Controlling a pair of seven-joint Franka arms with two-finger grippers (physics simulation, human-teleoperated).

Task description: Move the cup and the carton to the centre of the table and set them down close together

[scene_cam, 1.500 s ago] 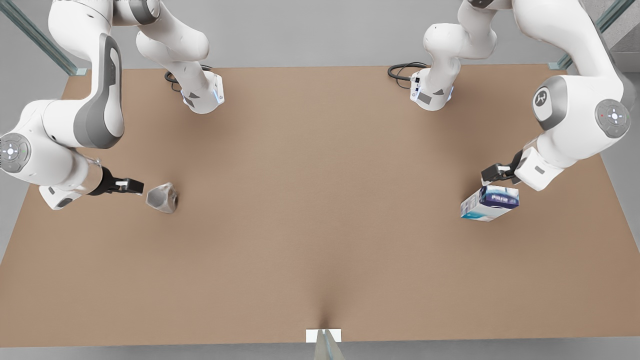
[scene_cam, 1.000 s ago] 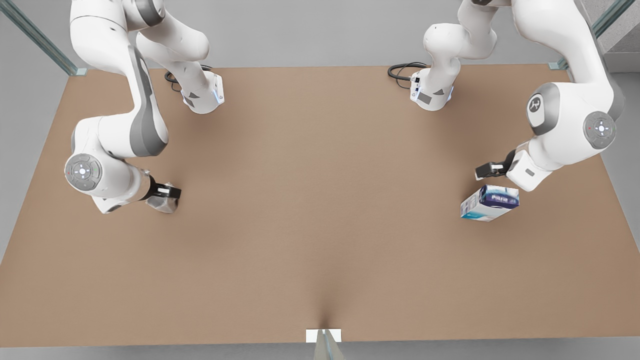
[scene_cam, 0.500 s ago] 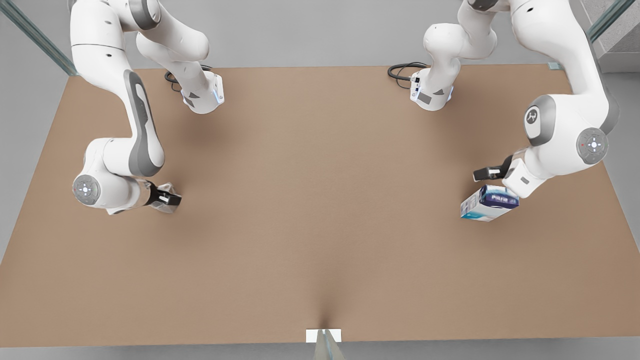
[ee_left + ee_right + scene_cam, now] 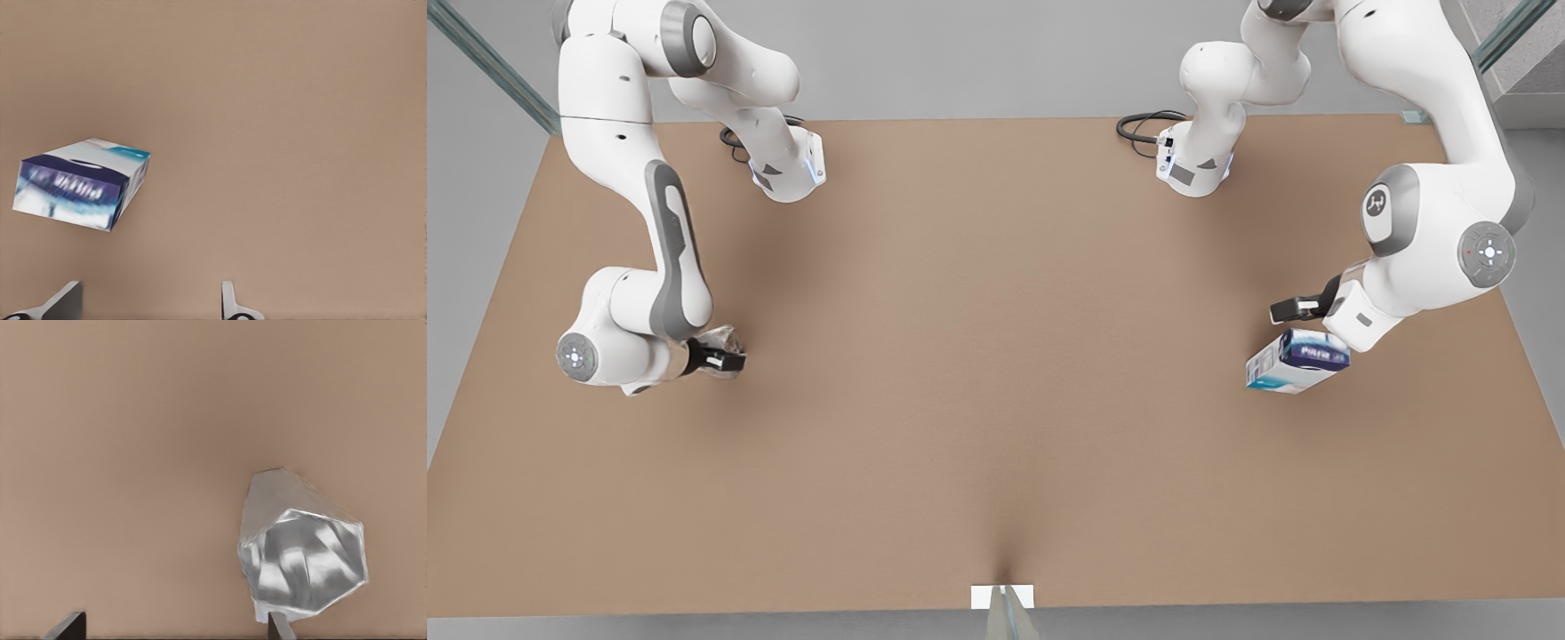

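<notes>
L gripper (image 4: 1288, 309) spread wide, carton (image 4: 1297, 360) just below, untouched, on table (image 4: 996, 400). R gripper (image 4: 727, 360) wide too, over cup (image 4: 301, 553), one finger (image 4: 279, 628) at cup's edge.

Right gripper (image 4: 725, 360) is sitting low at the front view's left, forearm folding down from a raised elbow, fingers (image 4: 67, 627) standing parted. Left gripper (image 4: 1288, 309) is hanging at the front view's right, wrist bending inward, fingers (image 4: 63, 303) spreading wide apart. Both are pointing toward the surface's middle.
</notes>
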